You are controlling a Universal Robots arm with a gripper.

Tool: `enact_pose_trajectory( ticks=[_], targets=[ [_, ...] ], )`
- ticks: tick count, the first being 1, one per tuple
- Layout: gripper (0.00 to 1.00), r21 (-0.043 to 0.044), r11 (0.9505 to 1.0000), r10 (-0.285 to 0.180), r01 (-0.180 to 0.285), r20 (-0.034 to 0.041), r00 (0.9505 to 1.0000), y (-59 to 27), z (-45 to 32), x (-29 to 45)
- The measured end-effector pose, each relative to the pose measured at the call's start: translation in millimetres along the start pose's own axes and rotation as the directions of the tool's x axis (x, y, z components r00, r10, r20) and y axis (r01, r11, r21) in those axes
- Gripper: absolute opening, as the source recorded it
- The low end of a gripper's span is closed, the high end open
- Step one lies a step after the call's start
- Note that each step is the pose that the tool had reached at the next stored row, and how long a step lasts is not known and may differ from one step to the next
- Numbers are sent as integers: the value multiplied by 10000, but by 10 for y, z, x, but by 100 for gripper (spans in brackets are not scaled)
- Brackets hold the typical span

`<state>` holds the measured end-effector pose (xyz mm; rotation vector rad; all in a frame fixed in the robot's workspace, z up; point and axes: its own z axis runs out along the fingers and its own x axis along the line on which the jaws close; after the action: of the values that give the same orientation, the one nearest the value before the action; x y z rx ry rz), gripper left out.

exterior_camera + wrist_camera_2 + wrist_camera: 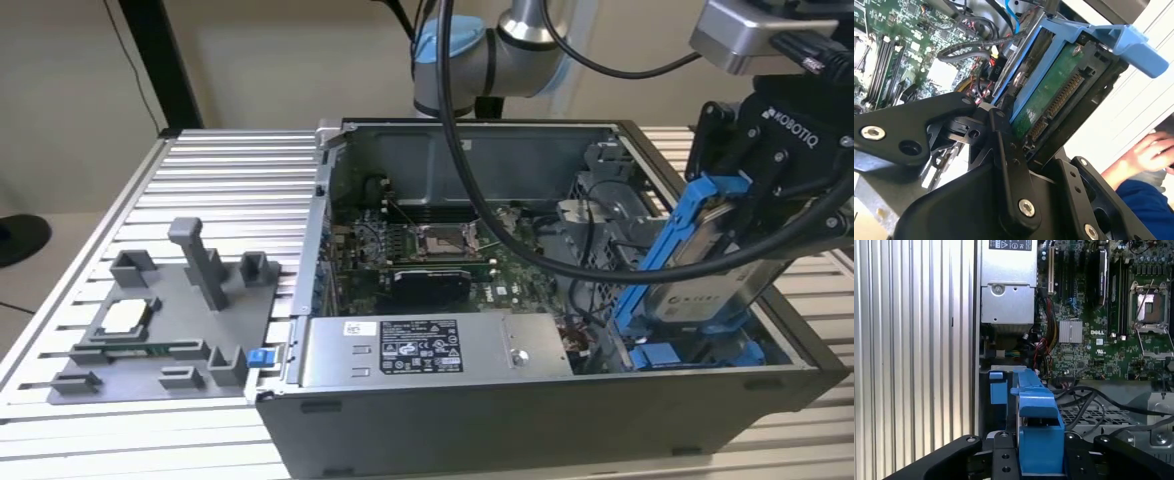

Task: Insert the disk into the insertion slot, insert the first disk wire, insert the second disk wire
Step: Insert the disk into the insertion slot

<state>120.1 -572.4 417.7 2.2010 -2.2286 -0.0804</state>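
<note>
My gripper point(750, 222) is shut on the disk point(705, 292), a silver-grey drive with a white label in a bright blue frame. The disk hangs tilted over the open computer case point(534, 410), at the exterior view's right, its lower end down among the blue rails of the insertion slot point(694, 352). In the second wrist view the disk's green underside point(1054, 100) and its connector show between my black fingers point(1004, 135). In the first wrist view the blue frame point(1039, 425) sits between my fingers. Black cables point(1089, 396) lie beside the bay; which are the disk wires I cannot tell.
A grey labelled power-supply box point(427, 345) and the motherboard point(427, 250) sit inside the case. A grey fixture point(174, 320) with small parts stands on the slatted table point(227, 170) at the exterior view's left. A person's hand point(1149, 150) and blue sleeve point(1149, 205) are nearby.
</note>
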Motion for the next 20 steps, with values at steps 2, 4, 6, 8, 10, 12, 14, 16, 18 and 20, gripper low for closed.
enact_pose_trajectory(
  ticks=[2, 4, 6, 8, 10, 12, 14, 16, 18, 20],
  targets=[
    [0, 0, 10000, 0, 0, 0, 10000, 0, 3, 0],
    [0, -1, 10000, 0, 0, 1, 10000, 0, 7, 0],
    [0, -3, 10000, 1, -1, 1, 10000, 0, 11, 0],
    [0, -6, 10000, 1, -1, 1, 10000, 0, 15, 0],
    [0, -8, 10000, 0, 0, 1, 10000, -1, 19, 0],
    [0, -9, 10000, 0, 0, 0, 10000, -1, 24, 0],
    [0, -10, 10000, 0, 0, 2, 10000, -1, 31, -1],
    [0, -10, 10000, 0, 0, 0, 10000, -2, 34, -1],
    [0, -10, 10000, 0, 0, -2, 10000, -2, 37, -2],
    [0, -10, 10000, 0, 0, -3, 10000, -3, 41, -2]
  ],
)
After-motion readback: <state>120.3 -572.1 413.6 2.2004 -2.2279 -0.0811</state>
